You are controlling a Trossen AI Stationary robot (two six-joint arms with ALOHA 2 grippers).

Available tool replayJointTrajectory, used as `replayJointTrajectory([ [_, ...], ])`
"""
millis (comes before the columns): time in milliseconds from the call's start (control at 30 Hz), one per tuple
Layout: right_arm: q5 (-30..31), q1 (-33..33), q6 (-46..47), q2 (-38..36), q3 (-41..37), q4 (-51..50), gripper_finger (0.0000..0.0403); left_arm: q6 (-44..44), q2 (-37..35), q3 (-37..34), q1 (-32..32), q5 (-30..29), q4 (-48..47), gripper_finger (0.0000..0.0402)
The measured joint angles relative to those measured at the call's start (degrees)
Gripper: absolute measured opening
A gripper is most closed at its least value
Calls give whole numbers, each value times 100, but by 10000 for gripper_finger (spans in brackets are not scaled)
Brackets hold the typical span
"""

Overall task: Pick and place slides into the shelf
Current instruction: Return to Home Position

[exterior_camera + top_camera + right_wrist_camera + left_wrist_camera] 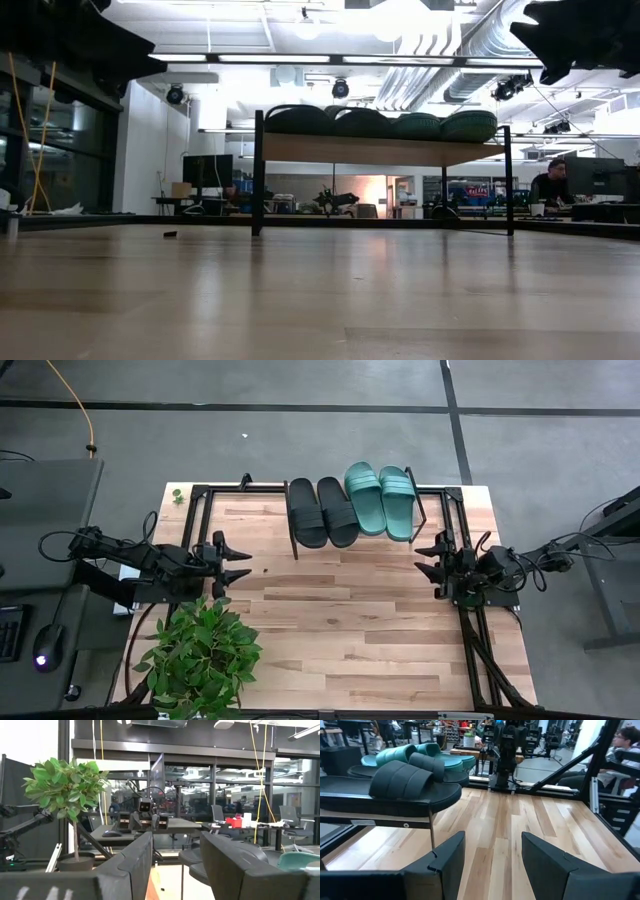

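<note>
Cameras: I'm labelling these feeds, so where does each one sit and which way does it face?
High view: overhead, straight down on the table; left gripper and right gripper, both open.
Low view: table height, facing the shelf; arms dark at top corners.
Left wrist view: across the table to the right arm, past own fingers.
Right wrist view: toward the plant, past own fingers.
Shared: high, low and left wrist views show the slides on the shelf.

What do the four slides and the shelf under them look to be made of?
Black slides and teal slides: matte, with ribbed straps and no shine, likely moulded rubber or foam. Shelf top: a pale plank, probably wood, though no grain can be made out. Shelf legs: thin, straight and black, likely painted metal.
</note>
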Motion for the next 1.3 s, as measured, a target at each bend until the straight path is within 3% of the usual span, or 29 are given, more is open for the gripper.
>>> replayJointTrajectory([
  [200,-14,1,-1,0,-2,6,156,-96,2,-25,-2,227,-120,177],
  [433,-31,1,-7,0,-4,5,156,-203,-37,-808,-3,253,1060,177],
  [700,-28,2,-11,0,-4,6,156,-151,-56,-1289,-2,300,1526,177],
  [1000,-28,2,-11,0,-7,-78,156,39,-61,-1292,-2,342,1388,177],
  [1300,164,2,-4,0,-9,-965,156,245,-61,-1292,-2,231,1032,177],
])
